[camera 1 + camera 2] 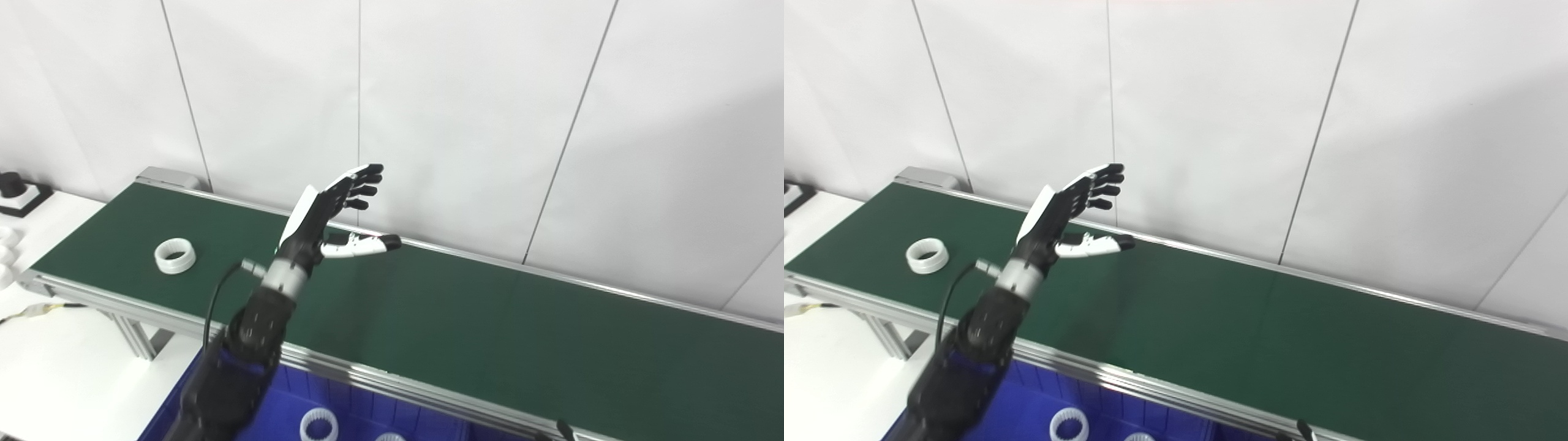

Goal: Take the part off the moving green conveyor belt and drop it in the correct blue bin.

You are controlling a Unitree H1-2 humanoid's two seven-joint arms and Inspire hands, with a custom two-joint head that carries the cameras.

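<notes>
Left hand [324,214] is raised above the green conveyor belt [490,331], roughly over its middle and toward the far rail, with fingers spread wide, thumb stuck out to the side, and nothing held. Its arm comes up from the bottom edge across the belt's near rail. The right hand does not show clearly; only a small dark tip appears at the bottom edge near the right, too little to judge.

One white ring-shaped part [175,255] lies flat on the belt near its left end, well apart from the raised hand and closer to the near rail than the far one. It is untouched.

Below the near rail sits a blue bin [367,416], and two white toothed rings [318,424] already lie inside it, so some sorting looks done. Whether this is the correct bin for the part on the belt cannot be told from here.

For the ring on the belt, every step appears to remain: meet it, close on it, lift it, carry it over the near rail and release it into the bin. With the belt moving, timing the reach looks like the main difficulty.
</notes>
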